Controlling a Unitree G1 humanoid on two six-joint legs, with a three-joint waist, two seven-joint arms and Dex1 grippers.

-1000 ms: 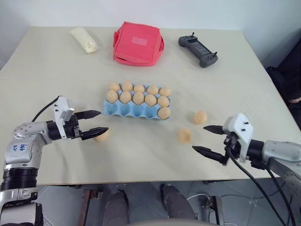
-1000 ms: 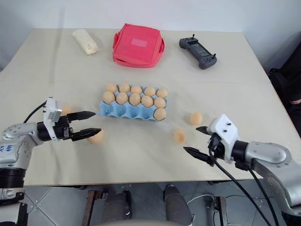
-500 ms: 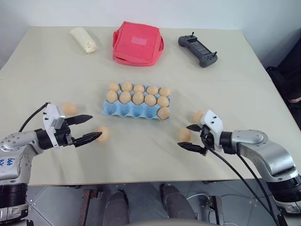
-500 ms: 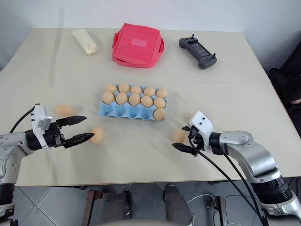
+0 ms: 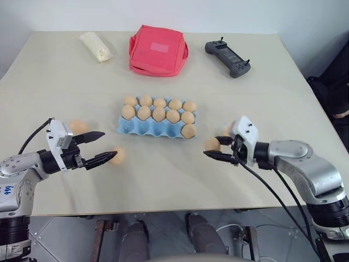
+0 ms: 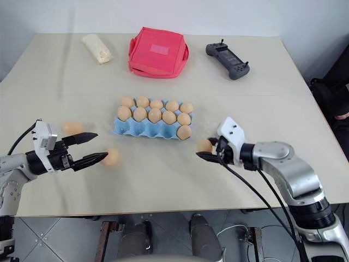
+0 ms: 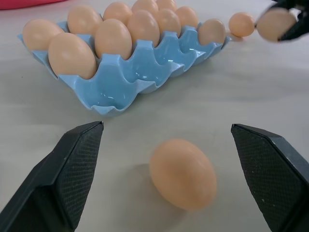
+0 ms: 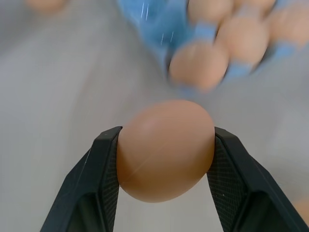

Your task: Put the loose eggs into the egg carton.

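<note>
right end effector (image 8: 164, 150) clamped on a loose egg (image 8: 165, 150), just off the egg carton's (image 5: 155, 128) near right corner | left end effector (image 7: 169, 164) fingers wide apart, second loose egg (image 7: 182, 173) on the tabletop (image 5: 163, 180) between them, untouched | third egg (image 5: 78, 126) beyond its upper finger | fourth egg (image 7: 241, 24) behind the right end effector | carton front row holds one egg

Pale beige table (image 5: 272, 76) against a plain white wall (image 5: 218, 13), grey tiled floor (image 5: 71, 240) below.

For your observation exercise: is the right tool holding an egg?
Yes: in the right wrist view both fingers press against the sides of one egg.
</note>
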